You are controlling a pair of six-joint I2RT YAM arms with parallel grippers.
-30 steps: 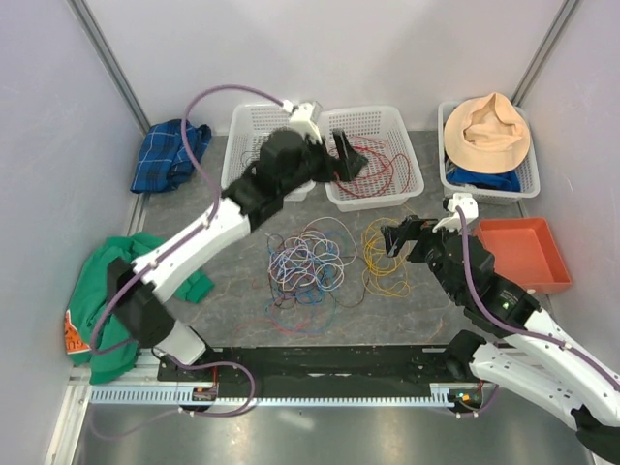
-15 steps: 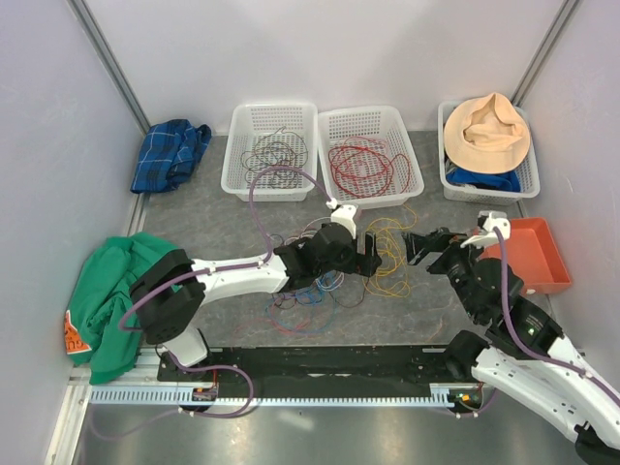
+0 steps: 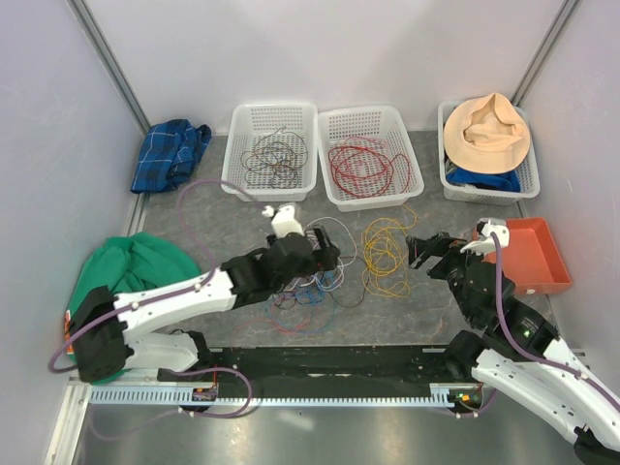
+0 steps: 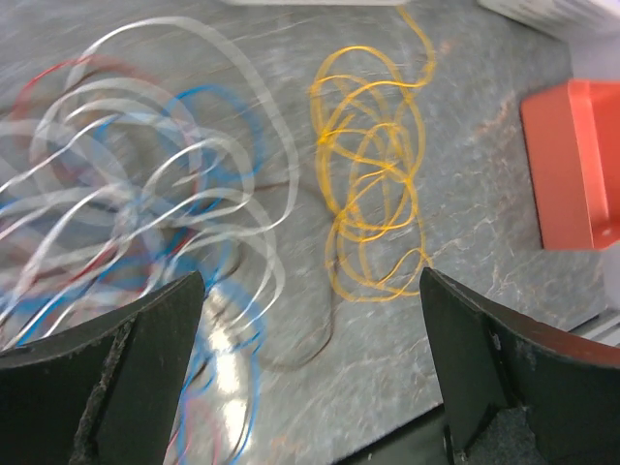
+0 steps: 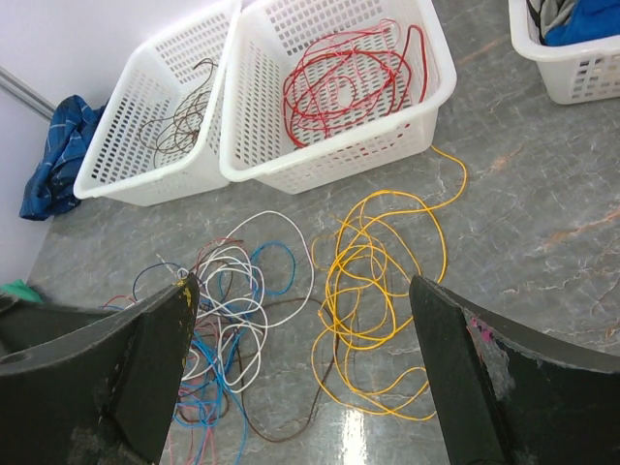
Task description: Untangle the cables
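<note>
Loosely the cables [image 5: 360,276] lie before left claw [image 4: 305,281] and right claw [image 5: 302,281], both gaping.

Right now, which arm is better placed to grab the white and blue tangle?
Left, probably. The open left gripper hangs over the white and blue tangle; the right gripper sits beyond the yellow cable.
</note>
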